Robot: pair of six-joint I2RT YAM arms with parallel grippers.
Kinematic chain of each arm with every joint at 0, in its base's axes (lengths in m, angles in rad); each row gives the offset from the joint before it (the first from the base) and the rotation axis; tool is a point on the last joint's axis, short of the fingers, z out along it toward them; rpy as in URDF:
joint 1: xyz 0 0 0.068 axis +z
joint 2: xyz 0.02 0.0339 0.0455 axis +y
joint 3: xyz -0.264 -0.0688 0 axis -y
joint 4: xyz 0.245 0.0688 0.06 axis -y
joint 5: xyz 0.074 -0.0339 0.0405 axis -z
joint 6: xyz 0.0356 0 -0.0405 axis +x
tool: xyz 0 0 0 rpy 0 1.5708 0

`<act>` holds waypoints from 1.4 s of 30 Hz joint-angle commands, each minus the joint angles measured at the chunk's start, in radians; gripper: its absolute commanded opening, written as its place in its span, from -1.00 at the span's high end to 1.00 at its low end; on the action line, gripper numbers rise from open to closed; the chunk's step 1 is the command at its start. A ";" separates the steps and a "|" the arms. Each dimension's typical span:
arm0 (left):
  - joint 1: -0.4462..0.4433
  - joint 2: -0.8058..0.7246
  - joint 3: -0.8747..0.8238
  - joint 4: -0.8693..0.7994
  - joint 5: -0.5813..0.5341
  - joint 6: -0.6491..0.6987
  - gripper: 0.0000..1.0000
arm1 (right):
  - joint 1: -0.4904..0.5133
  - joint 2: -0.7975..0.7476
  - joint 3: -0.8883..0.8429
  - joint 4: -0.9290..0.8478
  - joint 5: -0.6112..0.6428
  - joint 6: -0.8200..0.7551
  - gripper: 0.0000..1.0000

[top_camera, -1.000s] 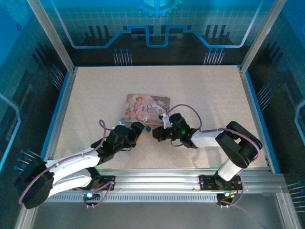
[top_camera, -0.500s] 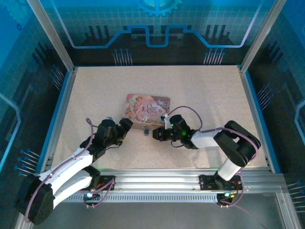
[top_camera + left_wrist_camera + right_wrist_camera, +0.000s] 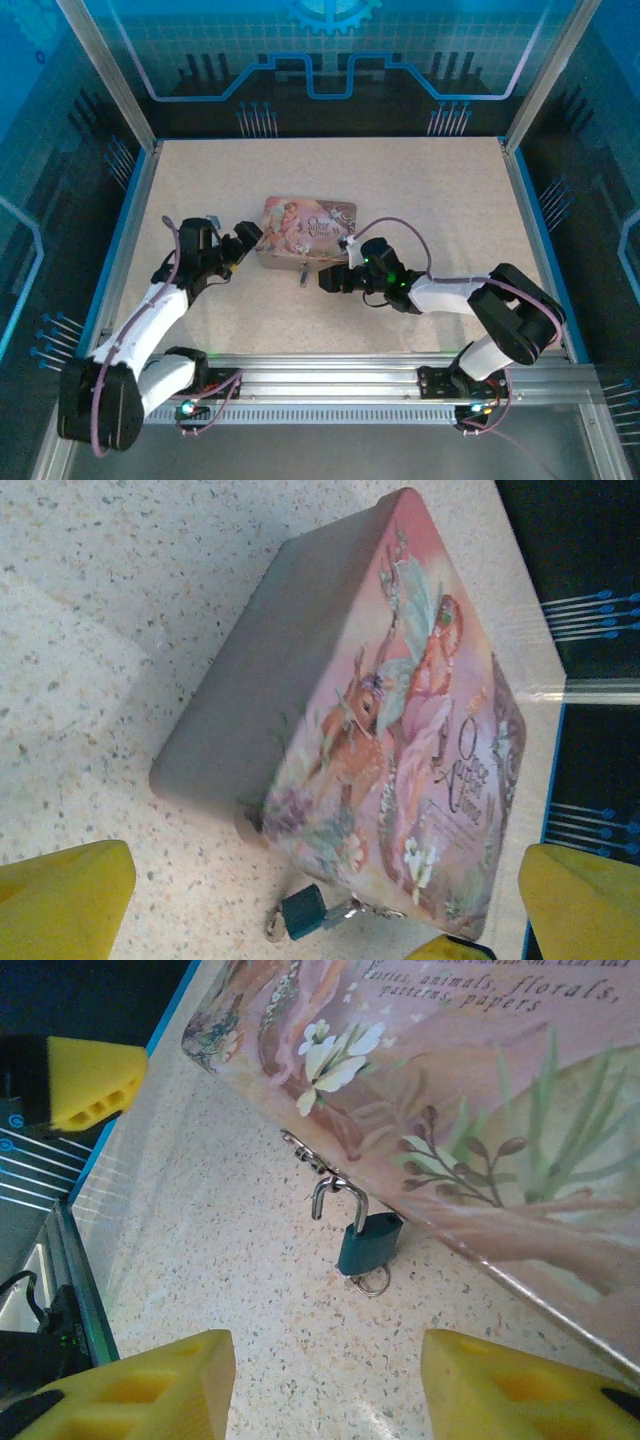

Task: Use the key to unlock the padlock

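My left claw [image 3: 240, 252] is spread wide with nothing between its yellow fingers [image 3: 62, 900], and the pink illustrated metal tin [image 3: 300, 680] lies on the speckled desk [image 3: 90, 630] just ahead of it. My right claw [image 3: 335, 1390] is parted and holds nothing; the small teal padlock with a silver shackle [image 3: 368, 1242] lies straight ahead of its gap, beyond the fingertips, against the tin's front edge. One shackle leg looks clear of the body, a thin wire ring [image 3: 372, 1282] touches the padlock's near end, and I cannot make out the key.

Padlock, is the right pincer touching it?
Apart. The right wrist view shows bare table between the padlock and the open right pincer.
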 commanded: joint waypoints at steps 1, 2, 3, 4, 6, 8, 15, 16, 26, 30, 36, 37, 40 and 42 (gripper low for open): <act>0.023 0.094 0.061 0.052 0.131 0.131 -0.98 | -0.027 -0.012 -0.002 -0.015 -0.010 -0.035 -0.15; 0.023 0.130 0.085 0.048 0.135 0.150 -0.98 | -0.034 -0.009 0.000 -0.014 -0.015 -0.038 -0.15; 0.023 0.163 0.105 0.051 0.144 0.168 -0.98 | -0.042 -0.005 0.002 -0.017 -0.021 -0.042 -0.17; 0.023 0.189 0.120 0.057 0.152 0.176 -0.98 | -0.048 -0.002 0.005 -0.016 -0.028 -0.047 -0.19; 0.022 0.245 0.140 0.089 0.182 0.184 -0.98 | -0.064 0.002 0.009 -0.016 -0.039 -0.059 -0.20; 0.016 0.288 0.155 0.112 0.211 0.185 -0.97 | -0.074 0.007 0.019 -0.016 -0.052 -0.076 -0.21; -0.054 0.338 0.174 0.120 0.221 0.203 -0.89 | -0.123 0.054 0.059 0.004 -0.117 -0.158 -0.27; -0.061 0.337 0.173 0.117 0.220 0.201 -0.88 | -0.129 0.063 0.064 0.012 -0.128 -0.164 -0.28; -0.137 0.272 0.121 0.129 0.201 0.150 -0.86 | -0.202 0.166 0.134 0.087 -0.203 -0.231 -0.31; -0.146 0.241 0.114 0.117 0.181 0.141 -0.87 | -0.213 0.159 0.103 0.138 -0.210 -0.233 -0.33; -0.146 0.152 0.129 0.031 0.088 0.168 -0.89 | -0.216 0.104 0.024 0.153 -0.192 -0.260 -0.45; -0.146 0.140 0.133 0.027 0.084 0.170 -0.89 | -0.217 0.101 0.017 0.156 -0.193 -0.265 -0.47; -0.148 0.130 0.156 0.024 0.097 0.167 -0.89 | -0.217 0.115 0.004 0.175 -0.205 -0.267 -0.51; -0.155 0.145 0.180 0.027 0.112 0.169 -0.88 | -0.216 0.140 -0.001 0.212 -0.221 -0.256 -0.52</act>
